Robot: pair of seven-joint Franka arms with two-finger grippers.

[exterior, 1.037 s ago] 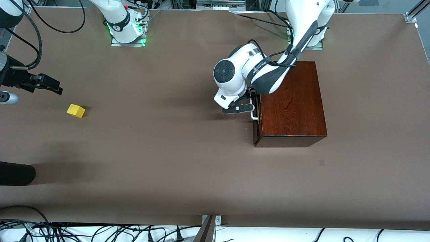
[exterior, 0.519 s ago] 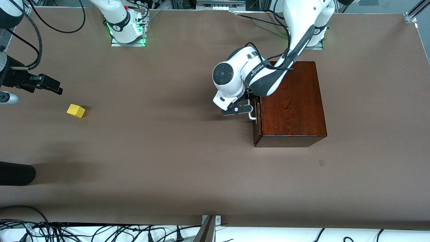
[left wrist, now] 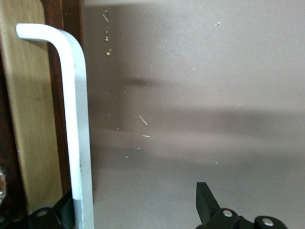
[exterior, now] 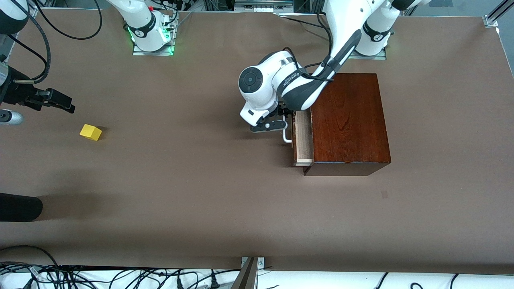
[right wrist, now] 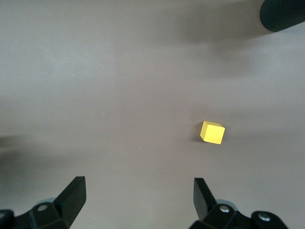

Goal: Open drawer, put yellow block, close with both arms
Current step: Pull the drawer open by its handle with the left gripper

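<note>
Left gripper (exterior: 286,124) sits at the drawer front in the middle of the front view, low over the table. Its fingers (left wrist: 205,202) are spread wide, with the white loop handle (left wrist: 76,119) between them. The handle lies close against one finger and clear of the other, so nothing is clamped.

Brown table (exterior: 200,208) fills nearly the whole front view. On it, toward the left arm's end and in the upper half of the frame, stands the glossy dark mahogany box (exterior: 347,120). The left arm (exterior: 281,84) comes down from its base at the top of the frame and bends over the box's edge.

The right arm (exterior: 138,20) rises from its base at the top and leaves the frame. It waits with the right gripper (exterior: 60,102) at the frame's edge at the right arm's end, hanging over bare table. Its fingers (right wrist: 71,195) are also apart and hold nothing.

The drawer (exterior: 303,140) stands partly pulled out of the box, and a strip of its pale-wood tray shows between the dark front and the box. A black rounded object (exterior: 20,206) pokes in at the side edge of the frame, in its lower half, at the right arm's end.

The yellow block (exterior: 90,132) lies on the table well apart from the drawer, near the right gripper and a little nearer to the front camera. In the right wrist view the block (right wrist: 212,132) rests alone on the table ahead of the open fingers.
</note>
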